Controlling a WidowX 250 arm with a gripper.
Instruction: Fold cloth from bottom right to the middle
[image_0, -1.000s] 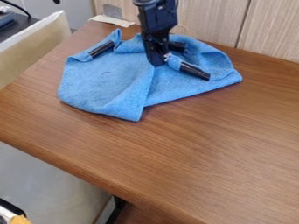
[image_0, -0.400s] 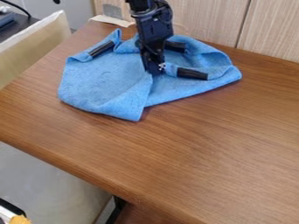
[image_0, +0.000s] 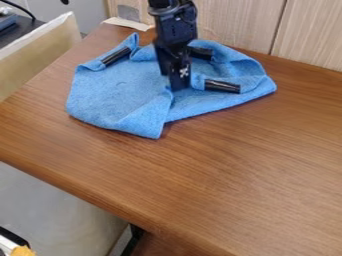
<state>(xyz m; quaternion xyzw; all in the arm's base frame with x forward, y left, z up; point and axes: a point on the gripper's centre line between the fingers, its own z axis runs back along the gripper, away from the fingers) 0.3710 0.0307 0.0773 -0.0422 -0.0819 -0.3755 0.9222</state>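
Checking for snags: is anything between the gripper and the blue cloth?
Nothing visible: the gripper is right at the blue cloth. A black cylinder lies beside the gripper, toward the picture's right, not in between.

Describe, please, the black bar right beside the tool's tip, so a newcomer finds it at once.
On the wooden table lies a blue cloth, with the tool over its middle. Just right of the tool's tip in the view is a short black bar. Among three such bars, it sits lowest in the view.

The cloth lies on the table, before the wall panel.
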